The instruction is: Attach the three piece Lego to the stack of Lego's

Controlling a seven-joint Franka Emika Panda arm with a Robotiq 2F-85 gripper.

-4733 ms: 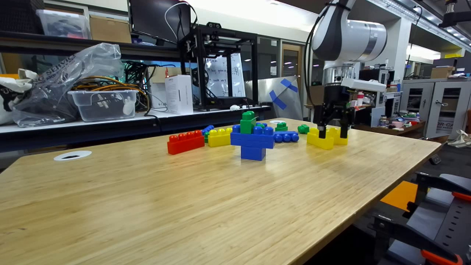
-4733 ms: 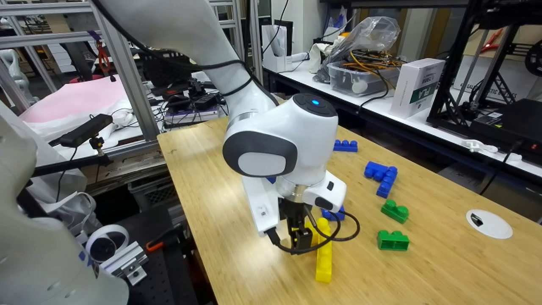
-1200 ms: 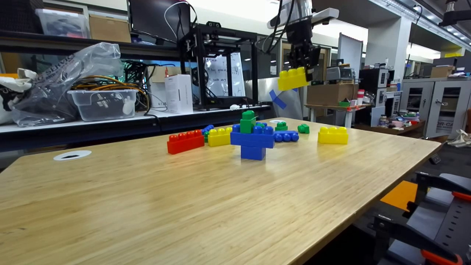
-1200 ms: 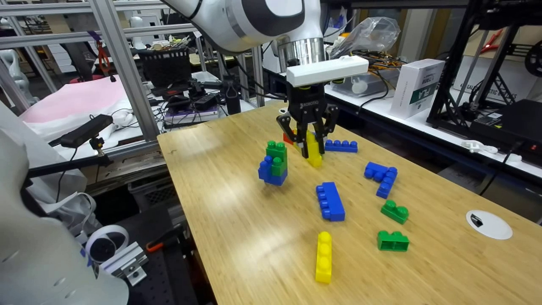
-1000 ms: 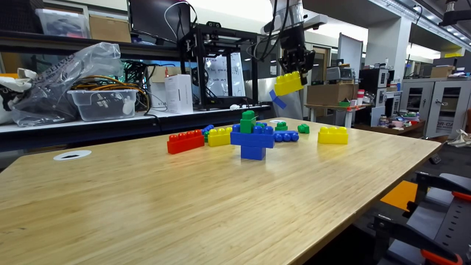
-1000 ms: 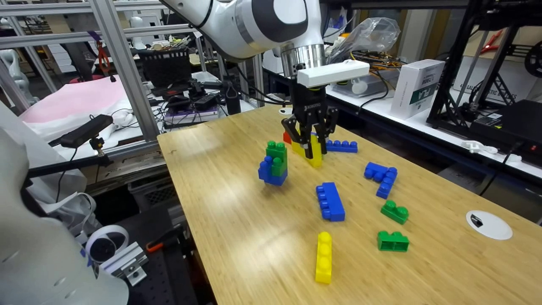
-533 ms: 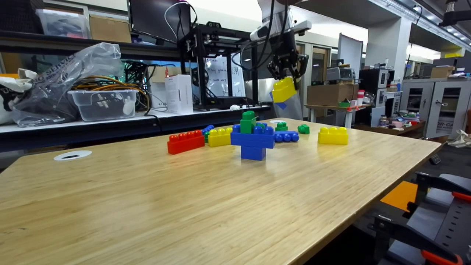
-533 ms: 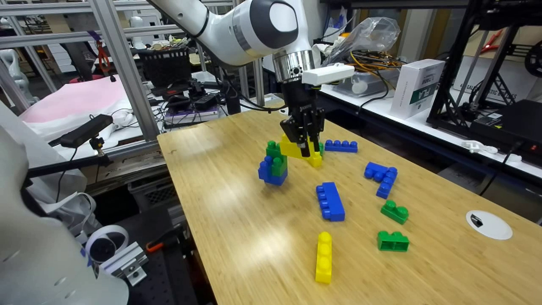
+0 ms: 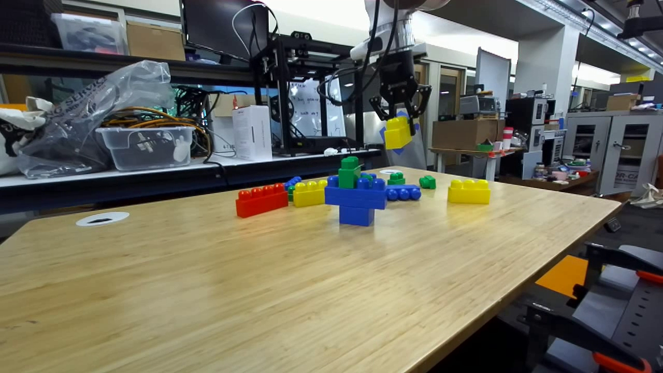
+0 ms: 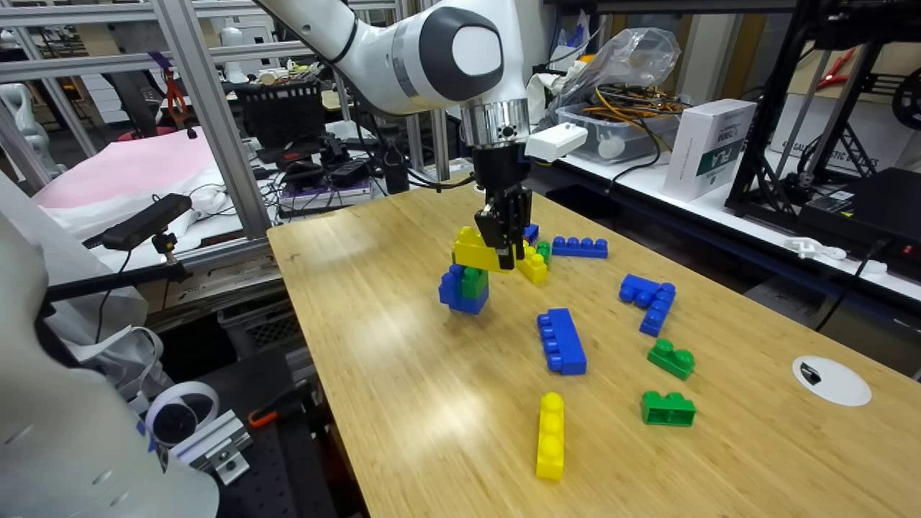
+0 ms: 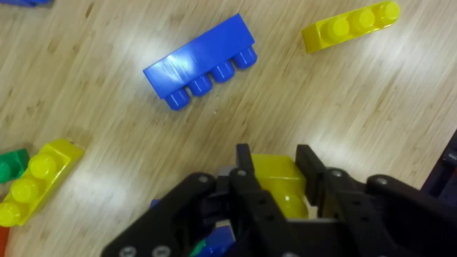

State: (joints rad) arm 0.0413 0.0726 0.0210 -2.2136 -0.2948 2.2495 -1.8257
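Note:
The three piece Lego (image 9: 397, 135), a yellow studded brick, hangs in the air with my gripper (image 9: 399, 123) shut on it. In the wrist view its yellow end (image 11: 278, 171) fills the space between the dark fingers (image 11: 244, 157). The stack of Lego's (image 9: 356, 197) stands upright on the table, blue below with green on top. From an exterior view the held brick sits higher than the stack and to its right, apart from it. In an exterior view, it covers part of the stack's (image 10: 460, 291) green top. Blue and green bits of the stack (image 11: 217, 242) peek past my left finger.
A loose yellow brick (image 10: 550, 439) and a blue brick on its side (image 10: 563, 342) lie on the table. Near the stack are another yellow brick (image 9: 310, 194) and a red brick (image 9: 262, 201). Two green bricks (image 10: 671, 360) and more blue bricks (image 10: 647, 302) lie along the far side.
Earlier my gripper was down at the yellow bricks on the table; it has since lifted one. Over the last second it has swung toward the stack, lowered slightly and turned the held brick.

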